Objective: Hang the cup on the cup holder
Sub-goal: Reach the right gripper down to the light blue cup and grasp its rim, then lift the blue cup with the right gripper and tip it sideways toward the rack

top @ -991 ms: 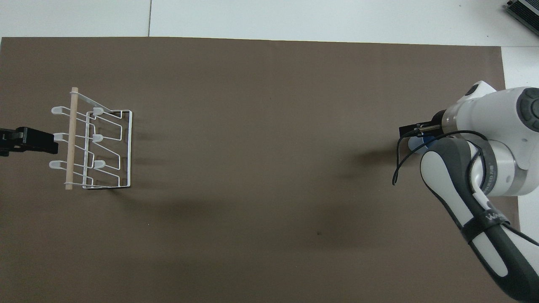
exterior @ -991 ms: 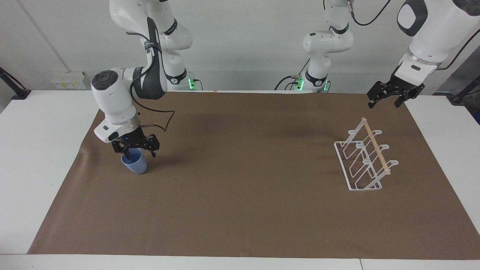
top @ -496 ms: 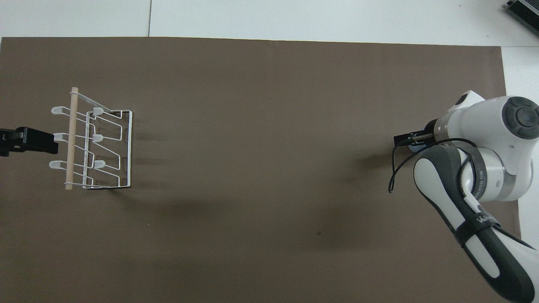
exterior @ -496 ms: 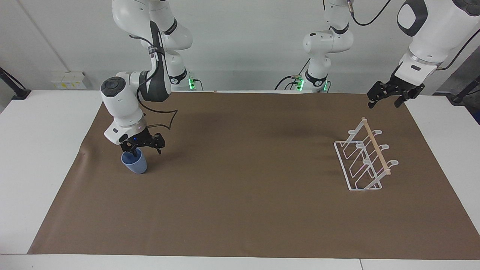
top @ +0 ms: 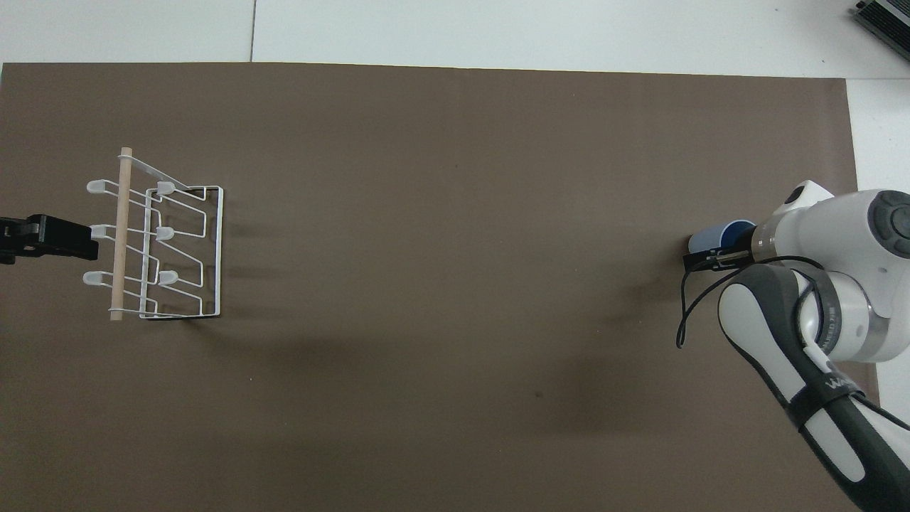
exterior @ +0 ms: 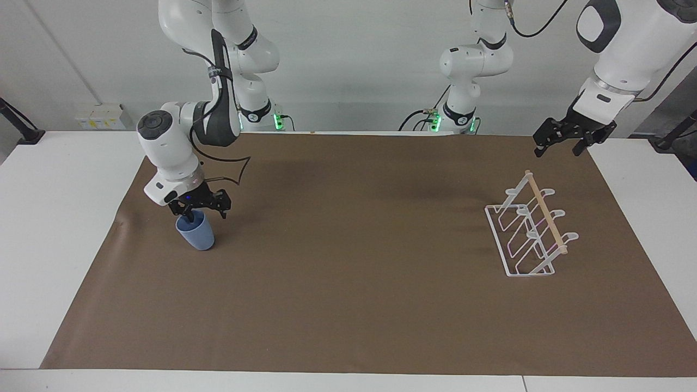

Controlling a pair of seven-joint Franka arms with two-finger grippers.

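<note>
The light-blue cup (exterior: 196,235) stands upright on the brown mat toward the right arm's end of the table; part of it shows in the overhead view (top: 714,236). My right gripper (exterior: 200,212) is right over its rim, open, with one finger dipping into the cup's mouth and the other outside it; it also shows in the overhead view (top: 711,259). The white wire cup holder (exterior: 544,212) with its wooden rod (top: 121,235) stands toward the left arm's end, with no cup on it. My left gripper (exterior: 561,148) waits open in the air beside the holder; its tip shows in the overhead view (top: 85,245).
A brown mat (exterior: 348,283) covers most of the white table. The mat's edge near the cup has a small wrinkle (exterior: 122,220). A black cable (exterior: 239,174) loops from the right wrist.
My right gripper has come down slightly and its wrist has swung back and forth above the cup. The cup stays on the mat and now shows more in the overhead view. The left arm has not moved.
</note>
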